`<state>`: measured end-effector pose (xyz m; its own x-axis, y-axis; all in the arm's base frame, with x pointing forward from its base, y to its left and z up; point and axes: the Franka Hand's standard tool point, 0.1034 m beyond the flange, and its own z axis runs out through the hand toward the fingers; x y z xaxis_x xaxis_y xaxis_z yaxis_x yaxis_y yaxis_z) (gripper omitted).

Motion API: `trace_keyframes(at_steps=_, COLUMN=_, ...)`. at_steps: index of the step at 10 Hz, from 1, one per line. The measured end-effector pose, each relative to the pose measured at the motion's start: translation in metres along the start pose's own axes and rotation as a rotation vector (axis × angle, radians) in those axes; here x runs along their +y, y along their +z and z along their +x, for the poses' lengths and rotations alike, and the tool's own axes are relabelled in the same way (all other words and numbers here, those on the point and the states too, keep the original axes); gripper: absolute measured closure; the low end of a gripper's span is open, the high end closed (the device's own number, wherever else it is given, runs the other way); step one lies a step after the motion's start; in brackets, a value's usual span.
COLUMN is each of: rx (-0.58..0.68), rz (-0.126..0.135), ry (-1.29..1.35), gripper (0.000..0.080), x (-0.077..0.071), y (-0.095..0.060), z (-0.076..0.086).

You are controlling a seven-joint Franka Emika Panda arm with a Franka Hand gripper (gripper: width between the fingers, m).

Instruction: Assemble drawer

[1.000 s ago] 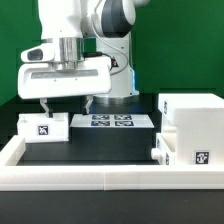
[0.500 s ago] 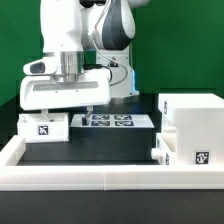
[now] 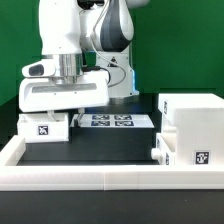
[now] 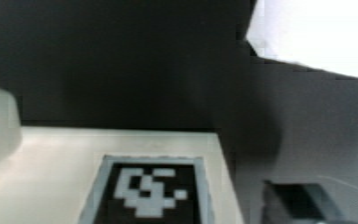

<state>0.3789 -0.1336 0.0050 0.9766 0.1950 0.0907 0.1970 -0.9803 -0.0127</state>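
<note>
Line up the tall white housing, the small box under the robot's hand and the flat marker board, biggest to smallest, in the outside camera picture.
1. The housing, clearly largest, though it also sits nearest the camera.
2 and 3. The small box and the marker board look about alike; I can't rank them.

Exterior view: raised, mid-range, arm [image 3: 68,35] at 12 o'clock | Wrist view: close, downward | Shared: tagged box [image 3: 43,127] at 9 o'clock
</note>
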Motion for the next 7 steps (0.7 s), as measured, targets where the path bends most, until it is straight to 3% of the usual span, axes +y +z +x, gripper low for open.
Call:
trace_keyframes(at_steps=1, rx=0.000, rz=0.000, ry=0.000, gripper=0.0570, x=0.000, y=0.000, z=0.000)
trace_keyframes(at_steps=2, rx=0.001, rz=0.000, ry=0.000, gripper=0.0735, x=0.001, y=0.000, z=0.001)
trace_keyframes(at_steps=5, rx=0.004, rz=0.001, ry=-0.009, gripper=0.0758, x=-0.005, y=-0.001, z=0.007)
trace_keyframes(at_steps=7, rx=0.008, rz=0.004, ry=0.000, gripper=0.0758, x=-0.016, y=-0.002, z=0.015)
